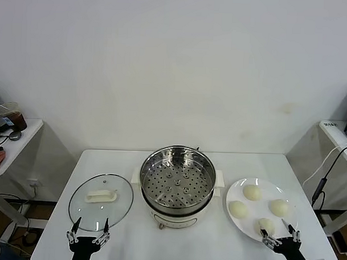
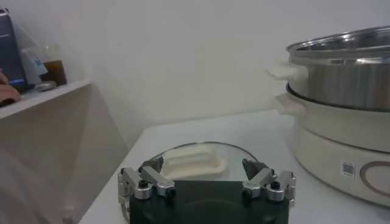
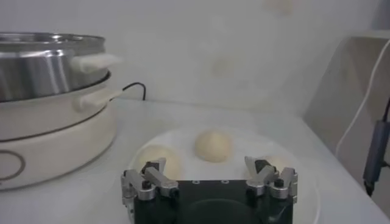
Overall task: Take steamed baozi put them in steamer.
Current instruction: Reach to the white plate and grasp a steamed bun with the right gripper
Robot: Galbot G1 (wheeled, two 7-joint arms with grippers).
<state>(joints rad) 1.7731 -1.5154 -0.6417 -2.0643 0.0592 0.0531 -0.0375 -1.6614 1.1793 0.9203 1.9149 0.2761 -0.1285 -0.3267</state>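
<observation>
While both arms sit low at the near edge of the worktop (image 1: 175,244), we see the right end effector (image 1: 281,237) with its fingers spread and holding nothing, poised at the near rim of the white plate (image 1: 238,223). Just beyond its fingertips lies the closest of the four steamed baozi (image 1: 266,225); the other three rest farther out on the same plate, all apart from one another. In the right wrist view the end effector (image 3: 210,176) frames the plate (image 3: 308,201) with one bun (image 3: 214,145) straight ahead of it.

Off to that end effector's left, just beside the plate, stands the steamer (image 1: 177,181), its perforated basket floor bare, on its cream base.

We find the left end effector (image 1: 89,230) likewise spread and holding nothing, at the near rim of the glass lid (image 1: 82,209), which lies flat on the worktop with its white handle up. From the left wrist view, the end effector (image 2: 207,179) has the lid (image 2: 198,159) directly ahead and the steamer (image 2: 341,91) to its right.
</observation>
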